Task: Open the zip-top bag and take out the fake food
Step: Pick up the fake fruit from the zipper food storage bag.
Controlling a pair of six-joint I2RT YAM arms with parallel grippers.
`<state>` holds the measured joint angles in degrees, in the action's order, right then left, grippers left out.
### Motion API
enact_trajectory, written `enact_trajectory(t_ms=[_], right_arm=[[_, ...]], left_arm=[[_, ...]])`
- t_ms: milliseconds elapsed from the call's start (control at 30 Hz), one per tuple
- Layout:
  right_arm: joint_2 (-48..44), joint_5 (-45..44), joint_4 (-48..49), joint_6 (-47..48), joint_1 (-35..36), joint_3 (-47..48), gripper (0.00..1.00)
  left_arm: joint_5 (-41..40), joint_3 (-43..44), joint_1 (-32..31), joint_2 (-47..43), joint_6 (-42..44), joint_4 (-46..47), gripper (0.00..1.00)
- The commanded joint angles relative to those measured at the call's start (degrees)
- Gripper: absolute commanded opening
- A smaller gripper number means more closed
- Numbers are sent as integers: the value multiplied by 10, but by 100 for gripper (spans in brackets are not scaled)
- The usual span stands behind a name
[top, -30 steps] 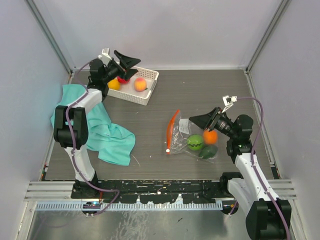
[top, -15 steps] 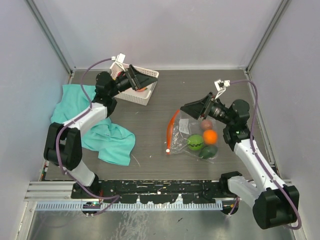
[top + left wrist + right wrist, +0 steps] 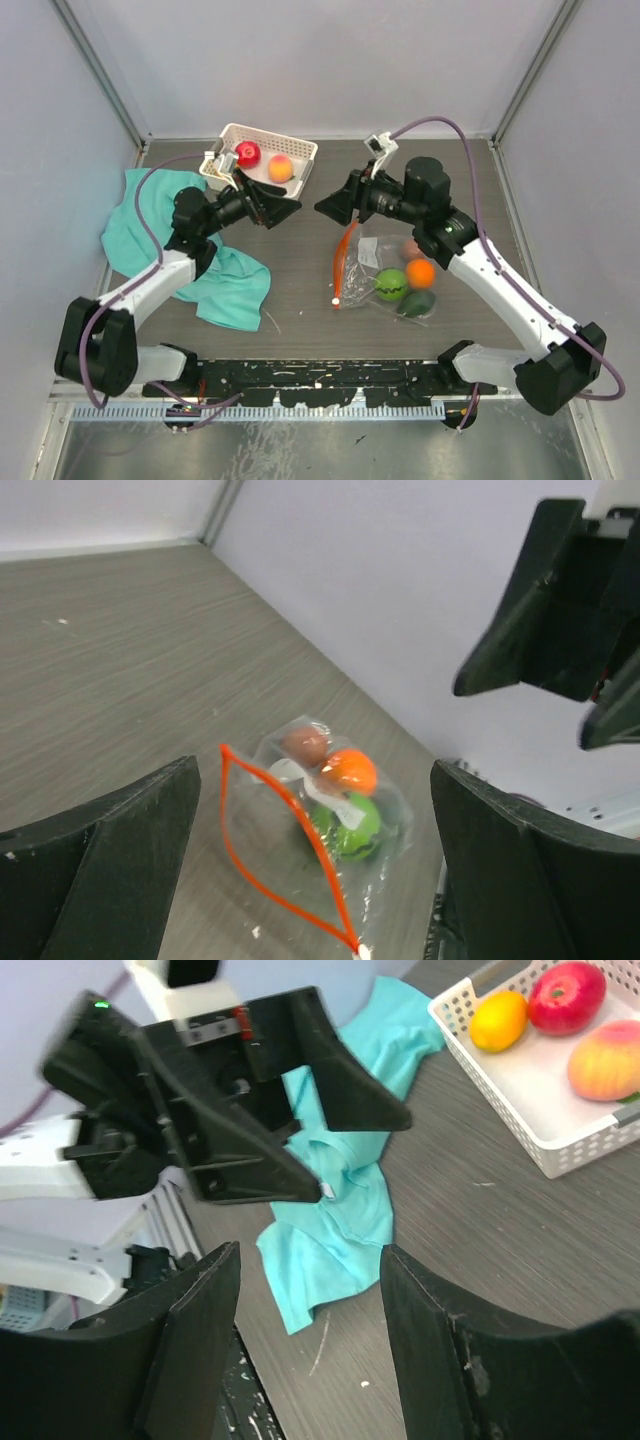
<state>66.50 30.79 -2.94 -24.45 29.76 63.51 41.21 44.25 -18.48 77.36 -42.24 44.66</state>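
The zip-top bag [image 3: 372, 262] lies flat right of centre, and its orange-red zipper strip [image 3: 285, 840] gapes in a loop. Fake food shows inside it: a brown piece [image 3: 411, 248], an orange one [image 3: 421, 273], a green one [image 3: 391, 285] and a dark green one [image 3: 417, 302]. A red piece [image 3: 248, 154] and a peach one [image 3: 281, 168] rest in the white basket [image 3: 292, 141], with a yellow one [image 3: 498, 1020] beside them. My left gripper [image 3: 285, 210] hangs open and empty left of the bag. Facing it, my right gripper [image 3: 330, 205] is open and empty above the strip's far end.
A teal cloth [image 3: 215, 275] lies crumpled at the left under my left arm. Walls close the table on the left, back and right. The two grippers hover close together over the table's middle, tips nearly facing.
My left gripper has swung from the basket toward the middle. My right gripper has risen off the bag, moved back and left, and opened a little wider.
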Motion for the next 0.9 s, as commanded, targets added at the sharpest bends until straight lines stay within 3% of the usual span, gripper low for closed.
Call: enact_trajectory(t_ms=[0, 300, 633, 867], right_arm=[[38, -108, -105, 76, 44, 86, 63], [145, -290, -242, 131, 149, 213, 63], [261, -517, -349, 146, 249, 292, 63], [330, -642, -410, 124, 286, 291, 65]], left_arm=[[-74, -22, 1, -102, 165, -123, 98], [-219, -56, 2, -236, 250, -356, 98], [-358, -69, 4, -336, 211, -542, 98], [-357, -74, 6, -352, 149, -619, 98]])
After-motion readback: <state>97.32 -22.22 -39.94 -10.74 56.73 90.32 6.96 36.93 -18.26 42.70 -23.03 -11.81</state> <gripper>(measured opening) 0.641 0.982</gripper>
